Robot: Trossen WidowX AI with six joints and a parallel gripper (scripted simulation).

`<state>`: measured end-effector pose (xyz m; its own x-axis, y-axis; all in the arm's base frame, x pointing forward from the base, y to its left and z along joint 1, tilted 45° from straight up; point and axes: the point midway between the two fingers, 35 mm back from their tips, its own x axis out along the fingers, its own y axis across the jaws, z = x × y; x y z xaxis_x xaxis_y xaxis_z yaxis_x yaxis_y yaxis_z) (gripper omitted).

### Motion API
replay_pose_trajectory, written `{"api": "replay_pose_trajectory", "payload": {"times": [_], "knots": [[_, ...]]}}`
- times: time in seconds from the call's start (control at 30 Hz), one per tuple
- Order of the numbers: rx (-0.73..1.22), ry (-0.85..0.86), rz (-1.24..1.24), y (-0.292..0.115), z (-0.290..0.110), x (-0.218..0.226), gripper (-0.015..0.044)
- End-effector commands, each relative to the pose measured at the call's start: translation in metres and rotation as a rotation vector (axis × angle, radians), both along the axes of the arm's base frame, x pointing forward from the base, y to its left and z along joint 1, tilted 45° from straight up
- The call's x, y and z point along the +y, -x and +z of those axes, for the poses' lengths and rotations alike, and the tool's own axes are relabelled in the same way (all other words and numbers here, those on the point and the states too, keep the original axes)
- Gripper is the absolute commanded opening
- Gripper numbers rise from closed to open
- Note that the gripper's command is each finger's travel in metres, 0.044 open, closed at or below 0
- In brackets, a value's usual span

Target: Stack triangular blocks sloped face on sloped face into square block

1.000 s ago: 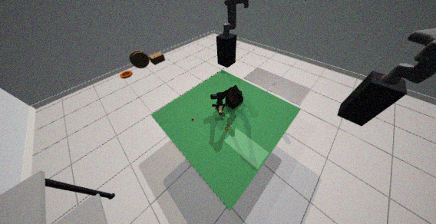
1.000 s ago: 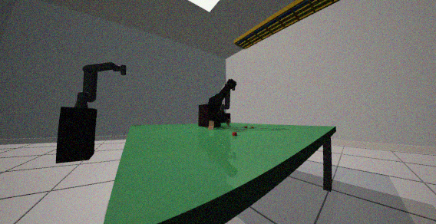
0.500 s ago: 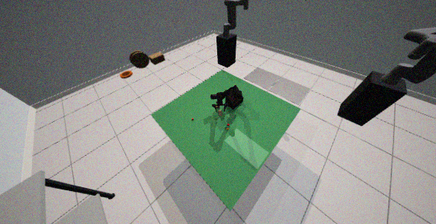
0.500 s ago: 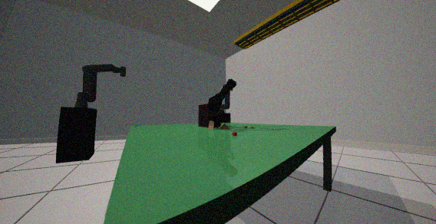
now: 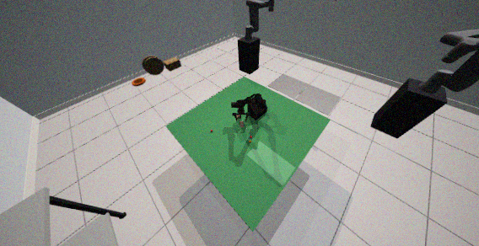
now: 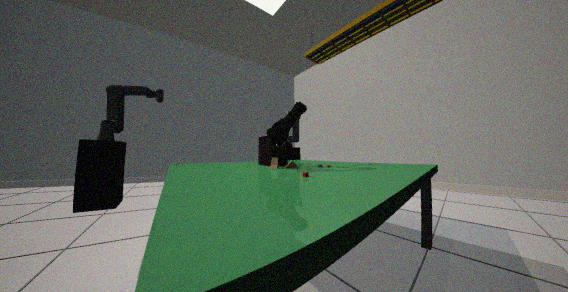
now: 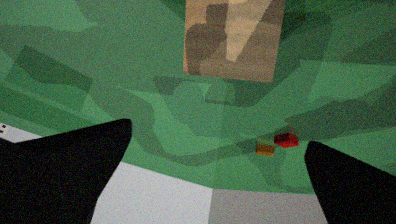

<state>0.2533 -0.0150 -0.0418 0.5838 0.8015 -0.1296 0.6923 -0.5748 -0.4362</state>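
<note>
A tan wooden block (image 7: 230, 40) lies on the green table (image 7: 75, 60) (image 5: 219, 166) (image 6: 225, 212), beyond my fingers and apart from them. It also shows in the top view (image 5: 242, 124) and in the exterior view (image 6: 274, 162). In the exterior view a darker wedge-shaped block (image 6: 292, 164) lies just right of it. I cannot tell whether the two touch. My gripper (image 7: 218, 138) (image 5: 240, 118) (image 6: 276, 154) is wide open and empty, a little above the tan block.
A small red brick (image 7: 286, 140) (image 5: 251, 136) and an orange brick (image 7: 265, 149) (image 5: 249, 141) lie near the table's middle. A red cube (image 5: 211, 131) (image 6: 305, 174) sits apart. Other arms on black pedestals (image 5: 249, 52) (image 5: 406, 107) (image 6: 100, 172) stand on the floor.
</note>
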Motion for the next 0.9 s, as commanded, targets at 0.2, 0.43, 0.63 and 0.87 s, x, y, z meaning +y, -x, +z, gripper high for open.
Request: {"api": "replay_pose_trajectory", "payload": {"times": [0.2,0.43,0.63,0.87], "knots": [[-0.086,0.063,0.016,0.003,0.053,-0.055,0.0440],[-0.031,-0.016,0.015,0.006,0.068,-0.055,0.0440],[-0.031,-0.016,0.015,0.006,0.068,-0.055,0.0440],[-0.031,-0.016,0.015,0.006,0.068,-0.055,0.0440]]}}
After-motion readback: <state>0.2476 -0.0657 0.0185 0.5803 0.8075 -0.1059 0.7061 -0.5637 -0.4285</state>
